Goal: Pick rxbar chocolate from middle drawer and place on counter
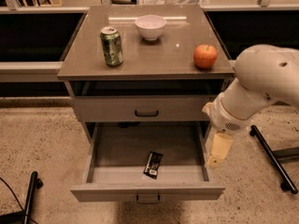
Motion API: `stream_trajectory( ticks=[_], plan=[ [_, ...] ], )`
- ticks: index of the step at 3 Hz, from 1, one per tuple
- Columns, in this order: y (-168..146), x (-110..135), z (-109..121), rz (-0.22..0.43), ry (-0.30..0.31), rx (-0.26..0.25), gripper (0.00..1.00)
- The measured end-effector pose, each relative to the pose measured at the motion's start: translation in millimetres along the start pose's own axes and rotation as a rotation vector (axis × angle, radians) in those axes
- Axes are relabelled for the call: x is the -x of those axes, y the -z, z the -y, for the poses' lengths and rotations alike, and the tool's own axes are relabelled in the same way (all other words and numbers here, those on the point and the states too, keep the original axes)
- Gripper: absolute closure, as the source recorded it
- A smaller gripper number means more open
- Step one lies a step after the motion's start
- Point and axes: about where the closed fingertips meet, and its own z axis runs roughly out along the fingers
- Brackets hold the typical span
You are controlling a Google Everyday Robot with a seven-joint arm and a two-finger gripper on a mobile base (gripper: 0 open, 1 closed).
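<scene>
The rxbar chocolate (153,164), a small black bar with a white patch at its near end, lies flat near the front of the pulled-out middle drawer (107,175). The counter (154,55) is the glossy grey-brown cabinet top above it. My gripper (216,154), cream-coloured, hangs from the white arm (261,85) just outside the drawer's right wall. It is to the right of the bar, above drawer level, and holds nothing that I can see.
On the counter stand a green drink can (112,45), a white bowl (150,27) and a red apple (205,56). The upper drawer front (146,109) with a black handle is closed. Black stand legs (273,158) lie on the floor at right, another (29,195) at left.
</scene>
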Motion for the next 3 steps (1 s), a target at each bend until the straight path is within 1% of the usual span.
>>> stream_trajectory(
  ticks=[1,2,3],
  plan=[
    [-1,2,4,0.008,0.001,-0.019,0.00],
    [-34,24,14,0.016,0.045,-0.020,0.00],
    [-89,68,10,0.043,0.210,-0.010,0.00]
  ],
)
